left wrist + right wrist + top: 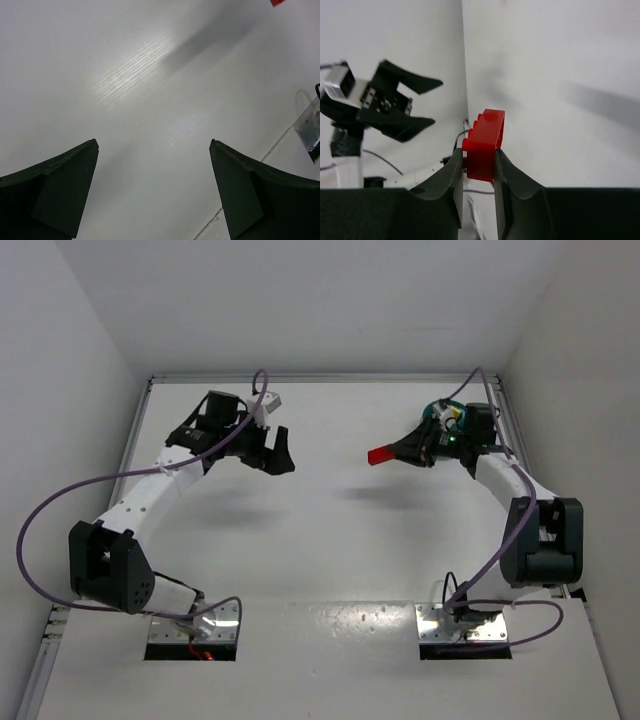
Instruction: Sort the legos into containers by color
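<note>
A teal tub [431,406] sits at the far right of the table [330,540]. Only an arc of its rim shows in the top view, because the right arm's wrist hangs over most of it. A yellow and white bit [455,416] shows just inside that arc. I cannot tell whether it is a brick or part of the arm, and the compartments are hidden.

Near the tub on its left, the right gripper [392,453] points away from it. Its fingers are closed tight on a red brick [380,455]. In the right wrist view the brick stands on end between the pads, with about half of it sticking out past the tips and its studs facing sideways. Its shadow falls on the table apart from it, so it is held up off the surface.

Well to the tub's left, past the brick, the left gripper [283,452] hangs with its jaws spread wide and nothing between them. Its wrist view shows bare white table under the fingers and a corner of the brick at the top right edge.

Purple cables [60,495] loop off both arms. Two metal base plates [465,625] lie at the near edge, far from the tub.
</note>
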Action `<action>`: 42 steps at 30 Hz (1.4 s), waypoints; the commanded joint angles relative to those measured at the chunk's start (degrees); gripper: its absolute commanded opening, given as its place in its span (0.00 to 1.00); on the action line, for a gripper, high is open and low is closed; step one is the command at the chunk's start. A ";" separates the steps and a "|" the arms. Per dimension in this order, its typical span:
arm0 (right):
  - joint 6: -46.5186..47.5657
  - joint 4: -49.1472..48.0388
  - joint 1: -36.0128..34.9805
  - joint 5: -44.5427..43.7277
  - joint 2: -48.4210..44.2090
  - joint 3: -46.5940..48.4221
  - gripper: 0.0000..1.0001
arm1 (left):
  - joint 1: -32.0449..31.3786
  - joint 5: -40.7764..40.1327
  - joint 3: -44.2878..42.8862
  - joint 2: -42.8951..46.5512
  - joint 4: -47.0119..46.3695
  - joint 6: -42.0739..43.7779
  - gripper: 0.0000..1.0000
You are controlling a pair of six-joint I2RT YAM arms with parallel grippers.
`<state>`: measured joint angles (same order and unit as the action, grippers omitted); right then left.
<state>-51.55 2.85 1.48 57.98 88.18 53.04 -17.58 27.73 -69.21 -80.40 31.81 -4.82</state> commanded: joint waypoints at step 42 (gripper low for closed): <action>65.40 31.58 19.09 -0.75 13.60 38.44 0.00 | 7.56 14.11 4.96 3.23 -3.69 -1.95 1.00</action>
<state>-12.16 23.35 20.86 59.70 102.74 89.45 -10.66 40.58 -64.47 -79.57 29.10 -8.10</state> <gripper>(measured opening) 0.242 0.995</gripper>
